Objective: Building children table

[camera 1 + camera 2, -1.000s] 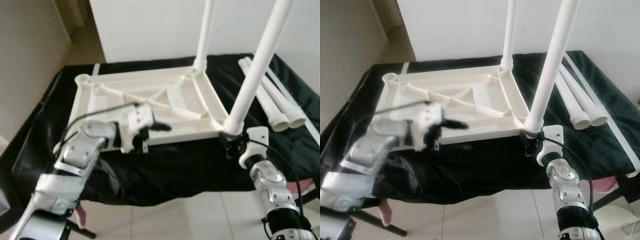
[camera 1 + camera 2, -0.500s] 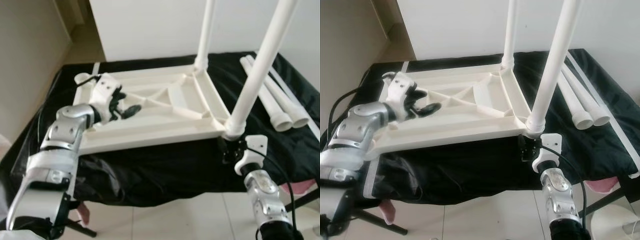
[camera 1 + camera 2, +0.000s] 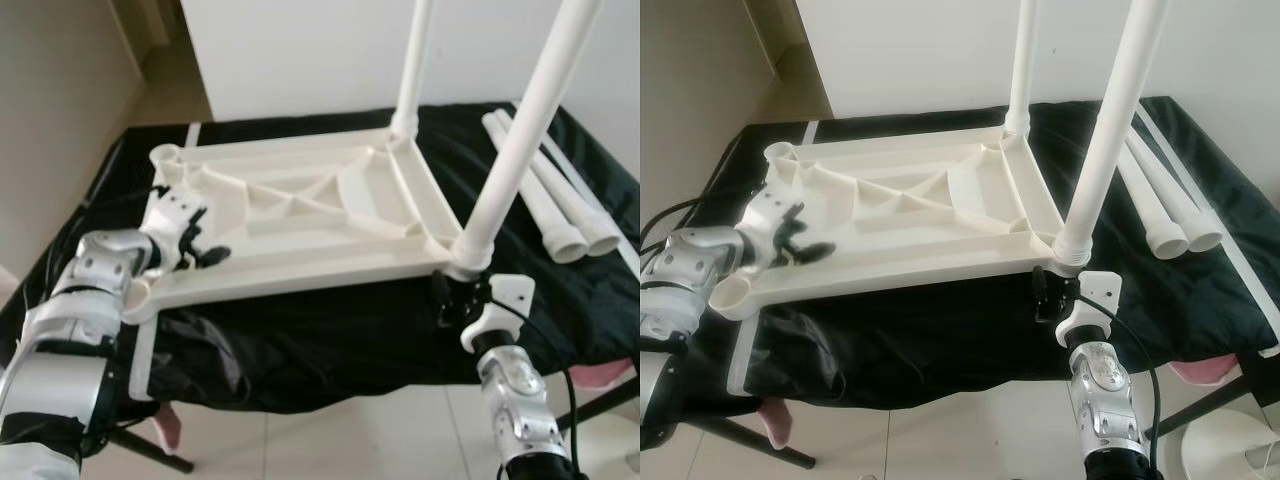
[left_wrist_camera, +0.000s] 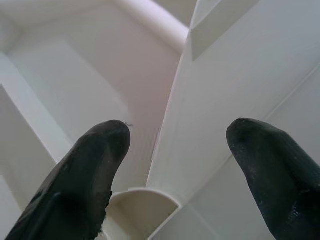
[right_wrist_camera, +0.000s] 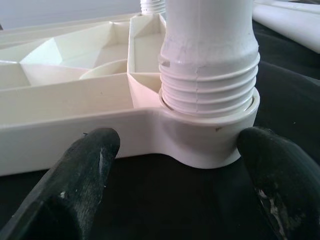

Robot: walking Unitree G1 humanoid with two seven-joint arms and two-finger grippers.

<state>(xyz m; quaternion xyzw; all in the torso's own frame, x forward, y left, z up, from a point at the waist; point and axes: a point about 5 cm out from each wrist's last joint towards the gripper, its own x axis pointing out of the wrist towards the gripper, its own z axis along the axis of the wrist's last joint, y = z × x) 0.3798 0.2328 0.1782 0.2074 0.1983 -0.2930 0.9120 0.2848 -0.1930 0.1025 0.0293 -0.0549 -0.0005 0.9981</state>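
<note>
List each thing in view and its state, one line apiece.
Tabletop: upside down on the black cloth, ribbed underside up.
Screwed-in legs: two, upright in the right-hand corner sockets.
Loose legs: lying flat on the cloth to the right.
Left corner sockets: empty.
Left pincer: open, over the tabletop's left end.
Right pincer: open, at the near right corner socket.
Black cloth: spread under everything.

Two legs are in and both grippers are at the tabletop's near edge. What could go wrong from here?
1. The upturned tabletop has its near left corner on the black-covered table; a push from the left gripper could shift it.
2. The near leg still shows bare thread in the right wrist view, so it may be loose and lean.
3. The right gripper, open at that socket, could knock it.
</note>
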